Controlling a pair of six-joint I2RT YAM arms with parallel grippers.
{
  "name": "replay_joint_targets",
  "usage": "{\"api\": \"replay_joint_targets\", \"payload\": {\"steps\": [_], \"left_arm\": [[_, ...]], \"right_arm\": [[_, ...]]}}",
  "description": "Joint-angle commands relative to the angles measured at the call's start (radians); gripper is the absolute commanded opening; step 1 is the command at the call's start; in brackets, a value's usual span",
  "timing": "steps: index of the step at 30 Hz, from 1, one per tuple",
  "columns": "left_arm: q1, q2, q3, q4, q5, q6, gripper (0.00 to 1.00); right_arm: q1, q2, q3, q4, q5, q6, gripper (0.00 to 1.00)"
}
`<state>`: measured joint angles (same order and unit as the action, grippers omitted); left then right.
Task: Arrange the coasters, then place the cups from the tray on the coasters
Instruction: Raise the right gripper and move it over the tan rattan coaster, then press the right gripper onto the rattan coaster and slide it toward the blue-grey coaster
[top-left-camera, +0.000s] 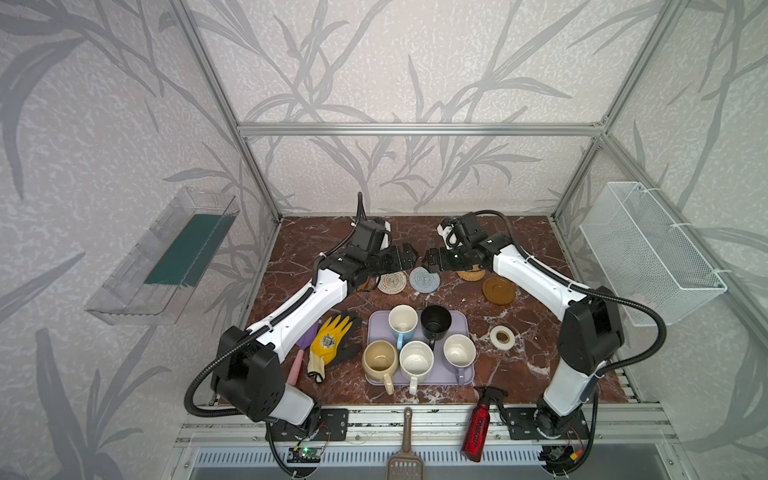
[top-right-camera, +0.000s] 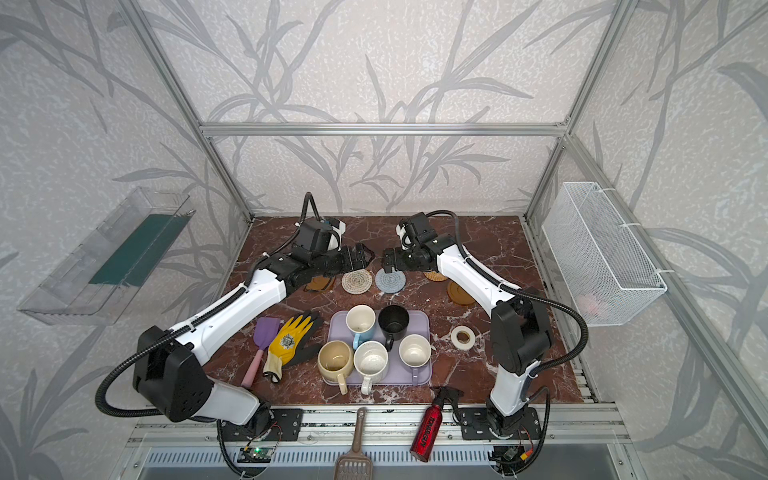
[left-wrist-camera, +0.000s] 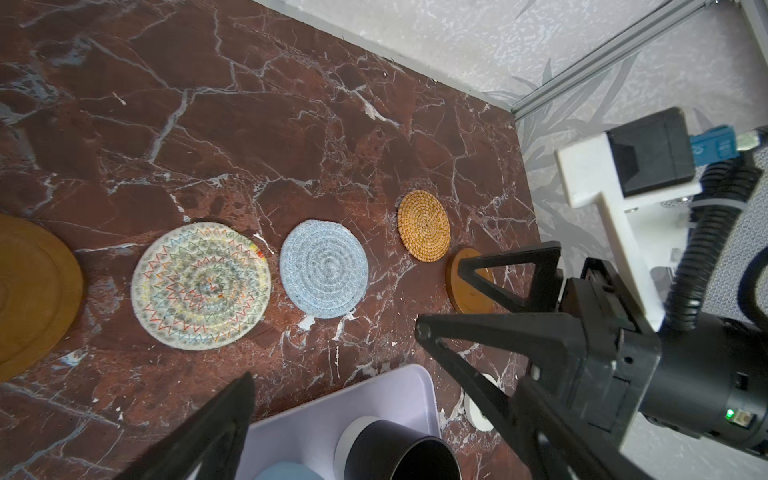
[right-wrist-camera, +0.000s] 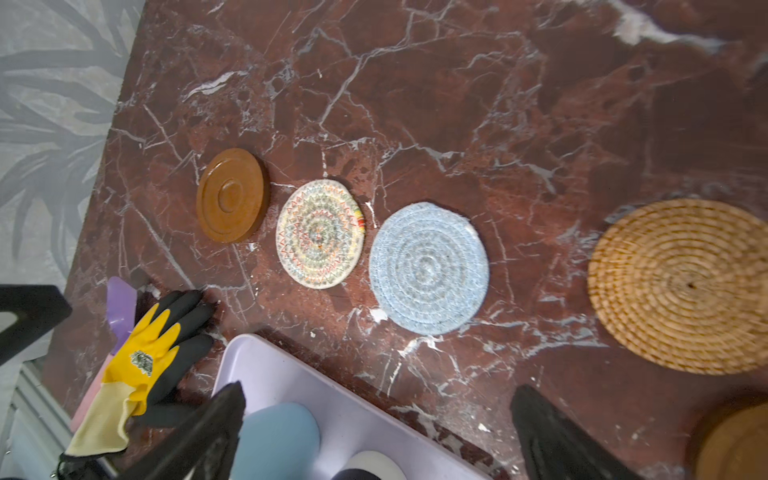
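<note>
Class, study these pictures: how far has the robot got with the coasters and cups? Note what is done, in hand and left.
Done: five coasters lie flat in a rough row beyond the tray: amber-brown, cream woven, grey-blue, rattan, and a second amber-brown slightly out of line. In hand: nothing; left pincer and right pincer hover open above the row. Left: all five cups stand on the tray.

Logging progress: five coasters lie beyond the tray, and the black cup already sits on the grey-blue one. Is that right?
Not quite. The black cup stands on the tray, not on a coaster. The grey-blue coaster lies bare, as both top views show. The rest of the statement holds.
</note>
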<state>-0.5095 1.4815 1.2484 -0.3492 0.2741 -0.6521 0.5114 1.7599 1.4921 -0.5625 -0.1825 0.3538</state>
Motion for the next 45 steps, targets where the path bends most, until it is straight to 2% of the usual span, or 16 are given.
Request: {"api": "replay_joint_targets", "payload": {"steps": [1,5,11,18,23,30,34,38,40,45], "left_arm": [[-0.033,-0.027,0.043,0.003,0.033,0.004,0.99],[-0.059,-0.021,0.046,-0.010,-0.010,0.007,0.99],[-0.104,0.023,0.056,0.037,0.028,0.005,0.99],[-0.131,0.097,0.092,0.035,-0.029,-0.004,0.99],[-0.134,0.151,0.113,0.055,-0.022,-0.020,0.99],[-0.135,0.205,0.158,0.032,-0.035,0.000,0.99],[-0.133,0.238,0.177,0.044,-0.020,0.000,0.99],[-0.131,0.267,0.204,0.030,-0.037,0.030,0.99],[-0.131,0.297,0.238,0.012,-0.031,0.037,0.99],[-0.132,0.344,0.272,0.026,-0.026,0.031,0.99]], "right_arm": [[-0.009,-0.089,-0.037,-0.008,0.081,-0.049,0.99],[-0.030,-0.147,-0.104,0.017,0.093,-0.092,0.99],[-0.102,-0.197,-0.226,0.098,0.029,-0.050,0.99],[-0.219,-0.122,-0.180,-0.007,-0.081,-0.115,0.99],[-0.254,-0.087,-0.177,0.003,-0.063,-0.150,0.92],[-0.275,0.031,-0.125,0.009,-0.046,-0.183,0.91],[-0.277,0.093,-0.075,-0.008,-0.045,-0.197,0.83],[-0.278,0.144,-0.042,-0.006,-0.017,-0.199,0.82],[-0.280,0.171,-0.026,-0.008,-0.018,-0.199,0.77],[-0.283,0.237,0.016,-0.015,-0.014,-0.203,0.72]]}}
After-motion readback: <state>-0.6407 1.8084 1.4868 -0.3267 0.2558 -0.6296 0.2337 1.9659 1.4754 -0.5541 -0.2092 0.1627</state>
